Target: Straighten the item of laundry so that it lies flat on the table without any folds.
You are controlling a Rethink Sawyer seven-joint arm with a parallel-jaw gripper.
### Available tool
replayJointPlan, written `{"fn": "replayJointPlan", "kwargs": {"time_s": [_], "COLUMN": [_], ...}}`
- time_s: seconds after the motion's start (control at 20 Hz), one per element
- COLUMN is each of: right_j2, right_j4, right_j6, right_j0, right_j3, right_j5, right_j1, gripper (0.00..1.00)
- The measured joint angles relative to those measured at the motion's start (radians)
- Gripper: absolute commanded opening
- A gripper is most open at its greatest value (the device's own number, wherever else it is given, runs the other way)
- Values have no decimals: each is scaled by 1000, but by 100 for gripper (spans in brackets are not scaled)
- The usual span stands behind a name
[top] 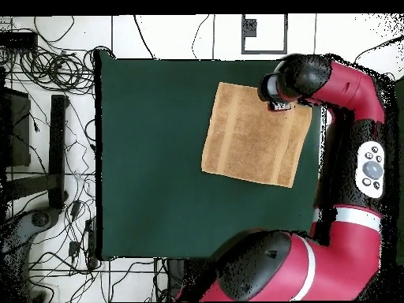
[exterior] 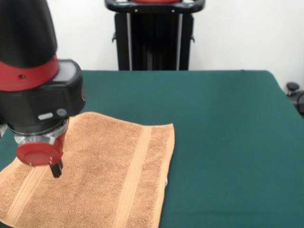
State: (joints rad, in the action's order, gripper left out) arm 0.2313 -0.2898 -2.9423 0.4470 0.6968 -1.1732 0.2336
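1. front view — looks like the late smoothing step: gripper (exterior: 56,170) well above the towel (exterior: 99,175) near its left band, fingers' state impossible to tell. next move likely needs only to stay clear, without dragging cloth.
2. overhead view — towel (top: 252,134) spread nearly square on the green table (top: 150,158), toward the right side, both bands straight, no fold visible; gripper (top: 278,102) at a far corner.

The orange-tan terry-cloth towel (exterior: 102,175) runs off the frame's lower left edge in the front view. The gripper's black finger shows below the arm's red wrist cap, well above the towel.
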Motion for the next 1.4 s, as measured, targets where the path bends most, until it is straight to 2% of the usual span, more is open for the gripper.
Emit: {"fn": "replayJointPlan", "kwargs": {"time_s": [0.3, 0.55, 1.1, 1.4], "right_j2": [-16, -20, -22, -22], "right_j4": [-56, -74, -71, -24], "right_j6": [0, 0, 0, 0], "right_j0": [-25, -28, -23, -19], "right_j3": [15, 21, 22, 34], "right_j5": [147, 214, 220, 188], "right_j1": [-10, -12, -9, 11], "gripper": [0, 0, 0, 0]}}
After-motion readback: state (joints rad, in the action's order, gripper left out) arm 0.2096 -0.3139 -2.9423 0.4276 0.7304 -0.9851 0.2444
